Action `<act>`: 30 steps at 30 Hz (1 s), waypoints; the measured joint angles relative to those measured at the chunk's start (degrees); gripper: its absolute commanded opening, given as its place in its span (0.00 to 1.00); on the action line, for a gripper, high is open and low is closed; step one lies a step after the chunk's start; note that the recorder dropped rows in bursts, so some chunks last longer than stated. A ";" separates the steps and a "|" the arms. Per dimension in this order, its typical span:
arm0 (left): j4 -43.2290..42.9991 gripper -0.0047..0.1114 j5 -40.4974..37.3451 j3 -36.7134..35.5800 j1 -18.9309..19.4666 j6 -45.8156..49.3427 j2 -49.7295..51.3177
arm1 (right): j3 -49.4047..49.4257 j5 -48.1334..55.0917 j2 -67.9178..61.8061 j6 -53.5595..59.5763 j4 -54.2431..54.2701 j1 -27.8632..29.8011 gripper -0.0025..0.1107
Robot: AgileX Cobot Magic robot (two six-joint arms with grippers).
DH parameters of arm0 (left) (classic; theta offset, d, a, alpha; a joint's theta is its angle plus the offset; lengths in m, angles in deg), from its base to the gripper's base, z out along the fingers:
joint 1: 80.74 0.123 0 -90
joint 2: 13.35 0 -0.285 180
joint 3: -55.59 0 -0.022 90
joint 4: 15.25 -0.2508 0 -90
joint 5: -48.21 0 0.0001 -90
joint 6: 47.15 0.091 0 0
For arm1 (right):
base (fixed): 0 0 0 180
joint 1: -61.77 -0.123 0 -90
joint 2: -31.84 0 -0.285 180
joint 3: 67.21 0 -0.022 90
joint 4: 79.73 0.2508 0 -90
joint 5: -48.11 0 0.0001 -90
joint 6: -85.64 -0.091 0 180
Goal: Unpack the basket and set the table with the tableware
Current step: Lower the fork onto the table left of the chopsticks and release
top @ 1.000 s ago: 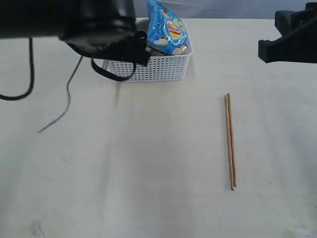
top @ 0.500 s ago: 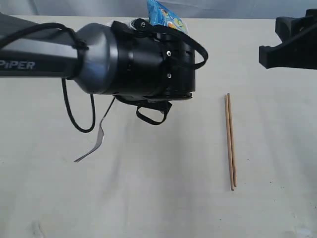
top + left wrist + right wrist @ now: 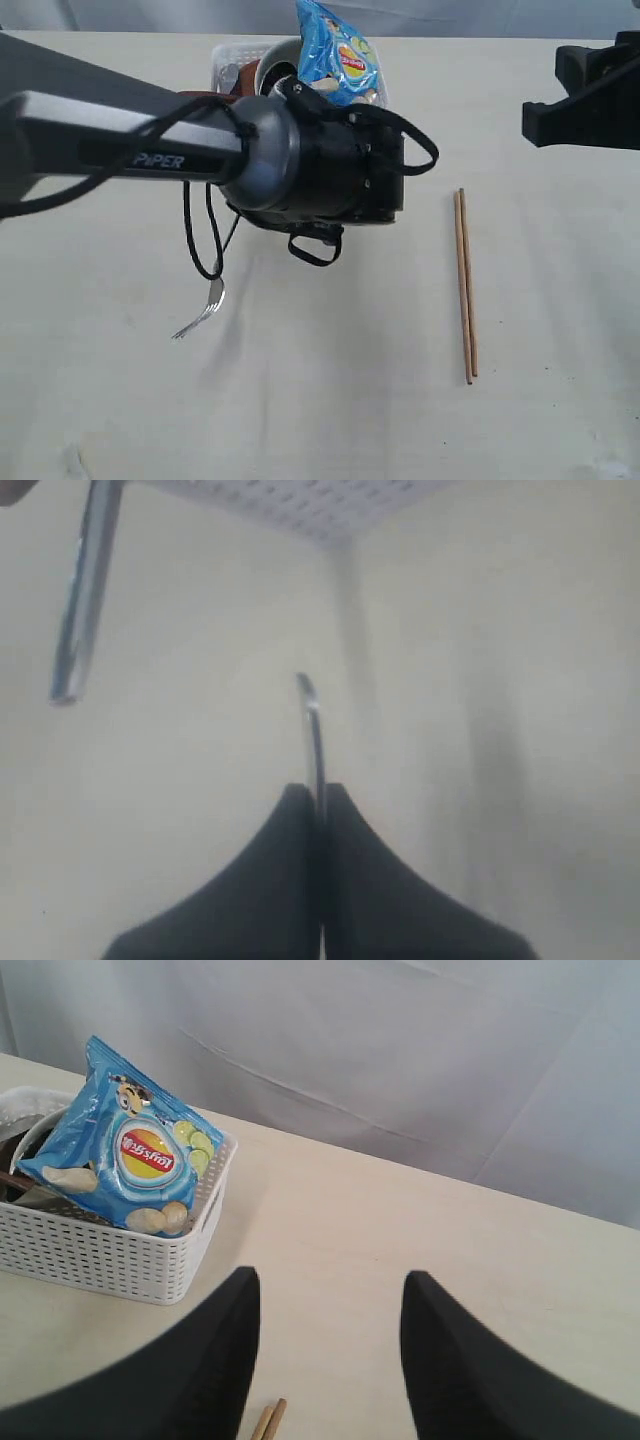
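My left gripper [image 3: 318,790] is shut on a steel fork [image 3: 312,725], seen edge-on between its jaws. In the exterior view the left arm's black wrist [image 3: 320,170] hides that gripper; the fork [image 3: 203,310] hangs below it, tines down, just over the table [image 3: 350,420]. The white basket [image 3: 224,52] stands behind the arm at the back, with a cream bowl [image 3: 272,62] inside. A pair of wooden chopsticks [image 3: 465,285] lies on the right. My right gripper [image 3: 330,1290] stands open and empty above the table, the chopsticks' ends [image 3: 268,1422] just below it.
A blue snack bag [image 3: 338,55] leans out of the basket [image 3: 110,1260]. The right arm [image 3: 590,90] hovers at the far right edge. A blurred steel bar [image 3: 82,600] shows near the basket's corner [image 3: 300,500] in the left wrist view.
The left arm has swung from the basket toward the front centre, carrying the fork down and closer to the table. The right arm has sunk slightly; the chopsticks have not moved.
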 measured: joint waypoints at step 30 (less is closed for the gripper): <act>-8.03 0.04 0.22 0.10 1.63 -9.94 8.57 | 0.00 0.00 0.00 -1.33 0.00 0.00 0.41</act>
